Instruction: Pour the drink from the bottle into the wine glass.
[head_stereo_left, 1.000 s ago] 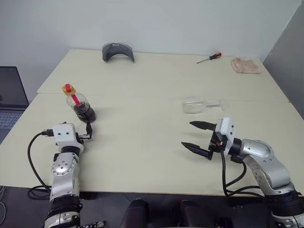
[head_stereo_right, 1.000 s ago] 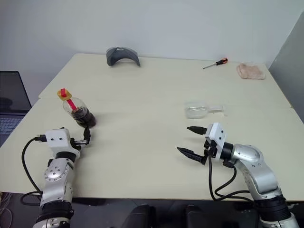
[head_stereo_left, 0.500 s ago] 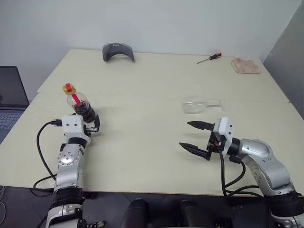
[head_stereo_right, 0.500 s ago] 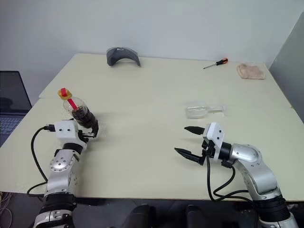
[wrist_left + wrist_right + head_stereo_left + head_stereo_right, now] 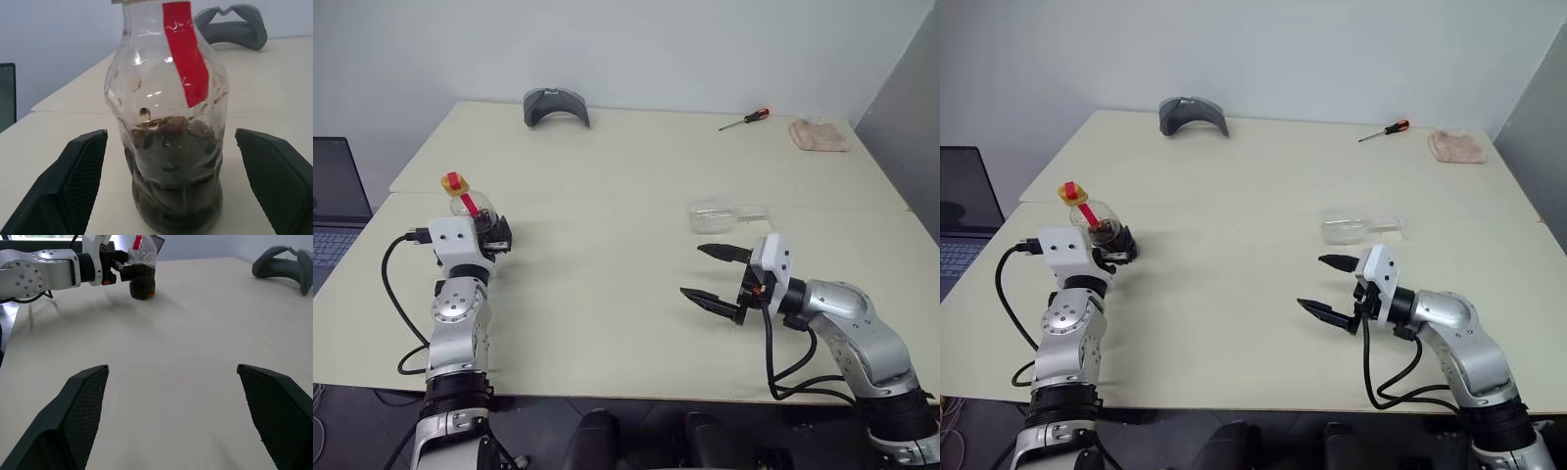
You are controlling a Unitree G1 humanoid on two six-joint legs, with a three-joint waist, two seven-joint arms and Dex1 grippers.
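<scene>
Left gripper [image 5: 168, 191] spread wide, fingers either side of the bottle [image 5: 168, 122] – not touching; right gripper [image 5: 717, 274] gapes wide too – holding nothing

Lower body of the bottle [image 5: 475, 211] hidden behind the left gripper [image 5: 495, 238]; cap cropped at twelve o'clock in the left wrist view. Laptop [image 5: 335, 211] cut off at nine o'clock.
</scene>
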